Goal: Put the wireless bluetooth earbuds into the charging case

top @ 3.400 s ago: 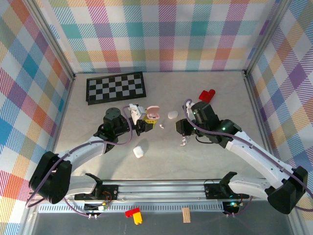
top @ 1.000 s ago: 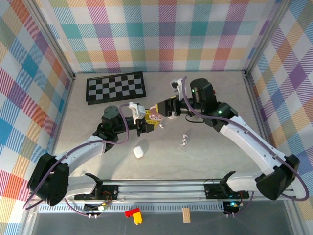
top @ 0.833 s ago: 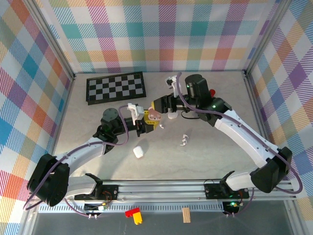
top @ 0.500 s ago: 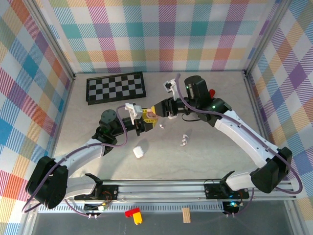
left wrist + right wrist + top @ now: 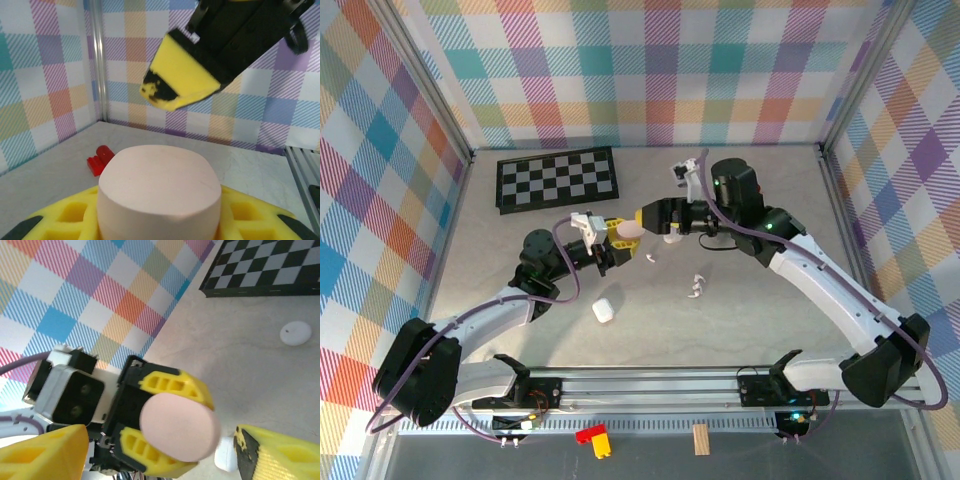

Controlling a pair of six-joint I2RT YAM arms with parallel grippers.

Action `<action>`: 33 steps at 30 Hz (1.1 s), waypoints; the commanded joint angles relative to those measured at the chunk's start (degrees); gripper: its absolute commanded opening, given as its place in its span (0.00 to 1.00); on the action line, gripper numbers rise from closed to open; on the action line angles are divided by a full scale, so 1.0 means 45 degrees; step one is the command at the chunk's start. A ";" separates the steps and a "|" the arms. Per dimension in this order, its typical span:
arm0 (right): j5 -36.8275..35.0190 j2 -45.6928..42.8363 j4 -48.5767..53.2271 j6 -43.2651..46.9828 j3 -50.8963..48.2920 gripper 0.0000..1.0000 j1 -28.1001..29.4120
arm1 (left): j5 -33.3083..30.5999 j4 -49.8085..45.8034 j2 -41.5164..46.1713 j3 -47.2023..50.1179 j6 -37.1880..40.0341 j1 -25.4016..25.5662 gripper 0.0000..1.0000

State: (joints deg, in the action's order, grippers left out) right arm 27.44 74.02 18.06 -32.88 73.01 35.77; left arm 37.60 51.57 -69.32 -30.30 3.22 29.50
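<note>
My left gripper (image 5: pixel 623 236) is shut on a pink pebble-shaped charging case (image 5: pixel 631 230), held off the table with its lid closed. In the left wrist view the case (image 5: pixel 160 192) sits between my yellow pads (image 5: pixel 250 215). My right gripper (image 5: pixel 656 224) is open right in front of it, its fingers standing either side of the case (image 5: pixel 180 427) without touching; one of its fingers (image 5: pixel 182 75) hangs above the case. White earbuds (image 5: pixel 697 287) lie on the table to the right, and another small one (image 5: pixel 649 257) lies just below the case.
A white case (image 5: pixel 603 311) lies in front of the left arm, and a white oval pebble (image 5: pixel 295 333) lies near the chessboard (image 5: pixel 557 178). A red block (image 5: pixel 100 159) sits at the back right. The plaid walls enclose the table.
The pink case's lid stood open earlier and is now down. My right gripper came in from the earbuds to the case, narrowed there, then spread wide again. The left arm barely shifted.
</note>
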 commanded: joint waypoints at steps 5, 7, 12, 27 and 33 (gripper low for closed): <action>0.3628 0.0502 -0.4658 -0.4177 -0.1912 0.76 -0.0234 | 0.0035 0.2618 -0.0616 -0.0215 -0.0775 0.0086 0.24; 0.4195 0.0628 -0.6163 -0.5166 -0.2438 0.73 -0.0234 | 0.0124 0.2661 -0.0717 -0.0330 -0.0789 0.0086 0.24; 0.4574 0.0986 -0.7668 -0.6330 -0.2802 0.65 -0.0258 | 0.0563 0.2743 -0.0923 -0.0511 -0.0933 0.0086 0.24; 0.4596 0.1288 -0.8438 -0.6967 -0.3203 0.22 -0.0539 | 0.0972 0.2664 -0.0729 -0.0414 -0.0970 0.0086 0.28; 0.3759 0.0773 -0.7406 -0.6075 -0.3546 0.20 -0.0919 | 0.1274 0.1844 -0.0496 -0.0388 -0.0711 0.0027 0.59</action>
State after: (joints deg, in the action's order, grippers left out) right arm 46.94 79.92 -16.38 -63.86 58.11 32.88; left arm 40.60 61.34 -73.28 -31.40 -0.64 29.50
